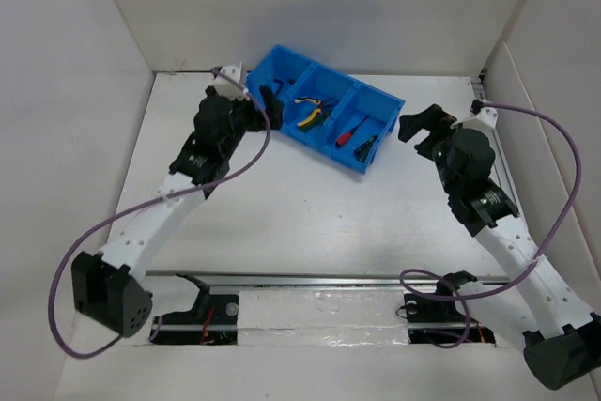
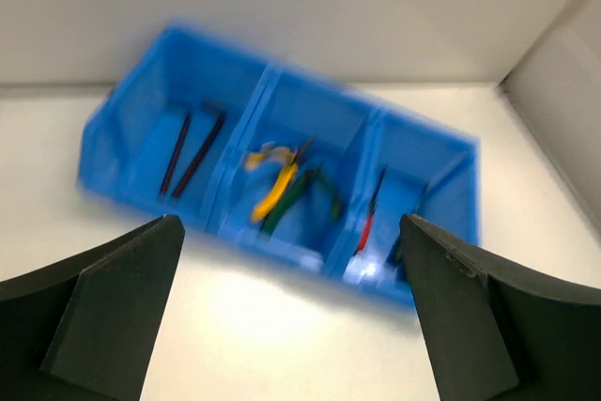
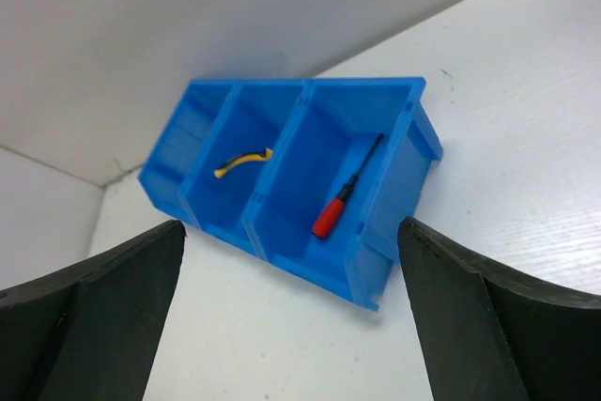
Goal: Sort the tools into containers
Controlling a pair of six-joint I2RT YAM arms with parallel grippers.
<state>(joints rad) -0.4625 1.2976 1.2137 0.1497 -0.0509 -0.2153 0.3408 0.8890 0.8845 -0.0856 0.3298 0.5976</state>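
The blue three-compartment bin (image 1: 340, 73) sits at the back of the table. Its left compartment holds two dark hex keys (image 2: 192, 152), the middle one yellow-handled pliers (image 1: 310, 112) and green-handled pliers (image 2: 296, 199), the right one a red-handled screwdriver (image 1: 349, 131) and a green-handled one (image 1: 366, 146). My left gripper (image 1: 268, 100) is open and empty, just off the bin's left end; its wrist view (image 2: 291, 307) is blurred and looks at the bin (image 2: 141, 138). My right gripper (image 1: 423, 124) is open and empty, right of the bin (image 3: 404, 166); the red screwdriver (image 3: 331, 216) shows there.
White walls enclose the table on the left, back and right. A metal rail (image 1: 329, 276) crosses the near edge between the arm bases. Purple cables (image 1: 563, 194) loop off both arms.
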